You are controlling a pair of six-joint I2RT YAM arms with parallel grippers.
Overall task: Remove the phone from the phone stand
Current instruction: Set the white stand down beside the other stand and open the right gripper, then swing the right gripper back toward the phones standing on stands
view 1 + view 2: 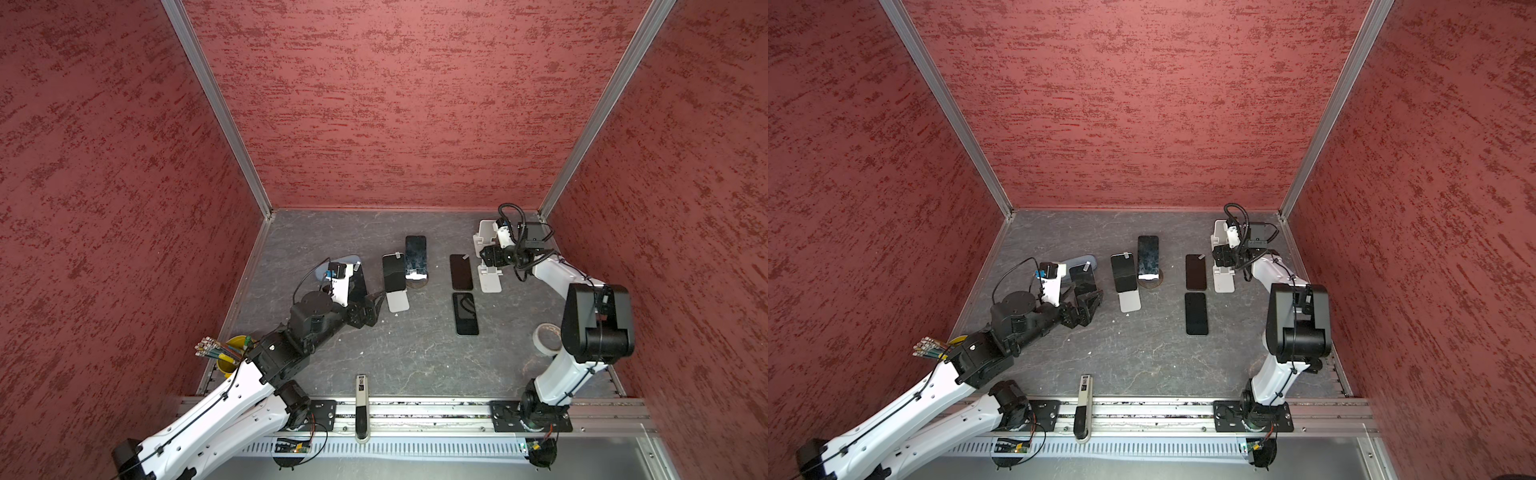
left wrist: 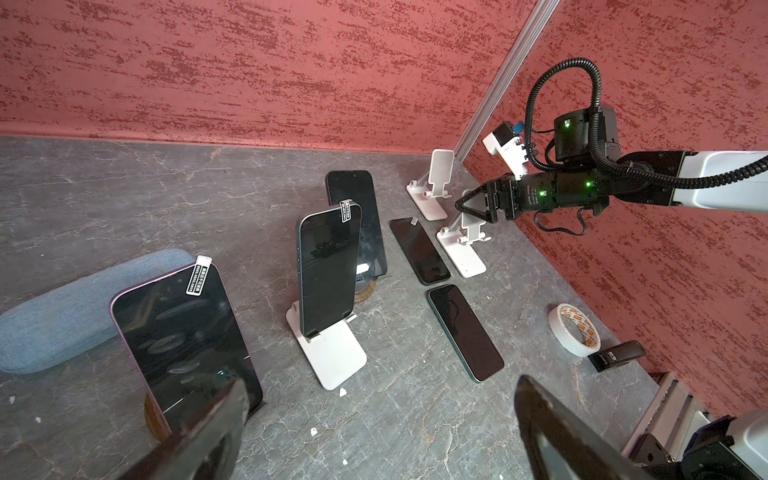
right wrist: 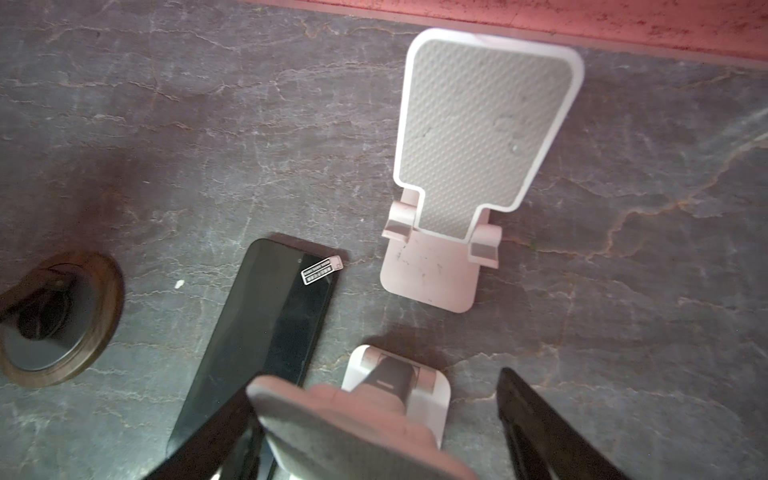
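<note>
Grey veined tabletop (image 1: 415, 361), boxed in on three sides by mottled red walls (image 1: 395, 104) with aluminium posts (image 1: 216, 104) at the back corners. At the rear right, the right gripper (image 1: 482, 254) hangs with its jaws spread wide either side of an empty white stand (image 1: 490, 282), gripping nothing. The stickered phone (image 3: 266, 324) lies flat on the table just beside that stand, and the left gripper (image 2: 382, 386) gapes empty near a purple-edged phone (image 2: 183, 340) propped on a wooden base (image 2: 151, 415).
</note>
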